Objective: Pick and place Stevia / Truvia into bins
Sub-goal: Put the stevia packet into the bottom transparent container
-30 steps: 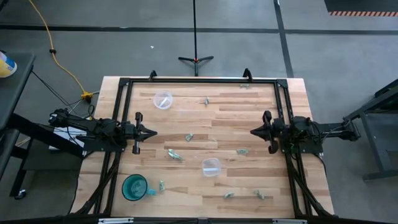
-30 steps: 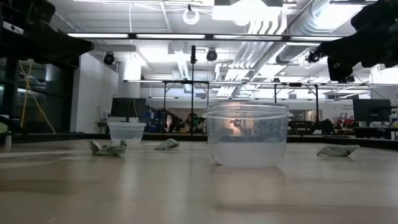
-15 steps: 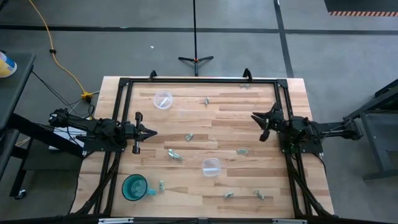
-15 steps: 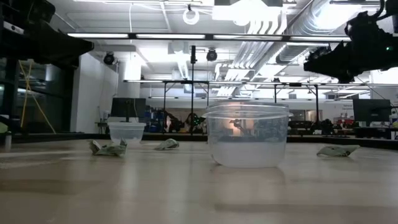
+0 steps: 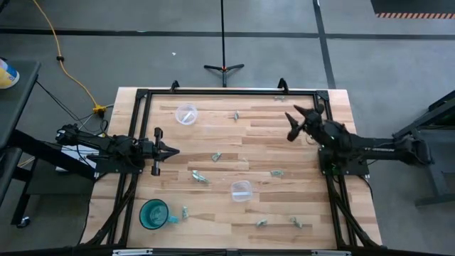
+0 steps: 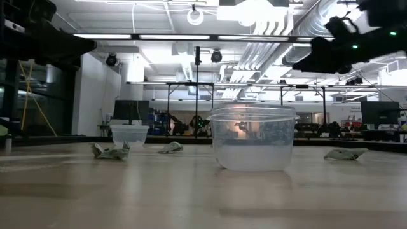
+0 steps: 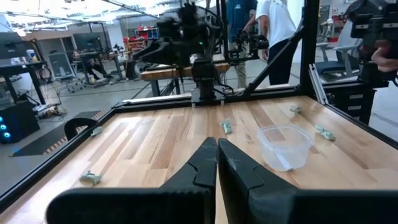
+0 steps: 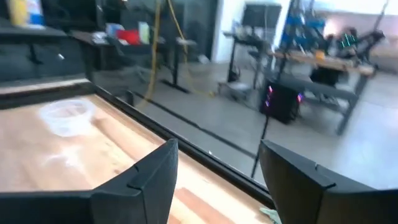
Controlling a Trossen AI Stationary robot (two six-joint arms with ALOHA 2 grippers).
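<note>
Several pale green Stevia sachets lie flat and scattered on the wooden table, among them one at mid-table [image 5: 216, 157], one right of centre [image 5: 276, 173] and one near the far edge [image 5: 235, 115]. One clear bin [image 5: 186, 114] stands at the far left, the other [image 5: 241, 190] near the table's middle front. My left gripper [image 5: 174, 150] hovers shut at the left side, pointing right, with nothing in it. My right gripper [image 5: 291, 122] hovers open above the far right part of the table, pointing out over the far edge. Nothing lies between its fingers [image 8: 149, 180].
A teal handled cup [image 5: 153, 213] stands at the near left with a sachet [image 5: 185, 212] beside it. A black frame rail [image 5: 227, 92] runs around the table's edges. A tripod stand [image 5: 223, 67] is on the floor beyond the far edge. People [image 7: 273, 25] stand behind the right arm.
My right gripper has opened from shut. It has swung toward the table's far edge and turned from pointing left to pointing toward the far left. The sachets and bins have not moved.
</note>
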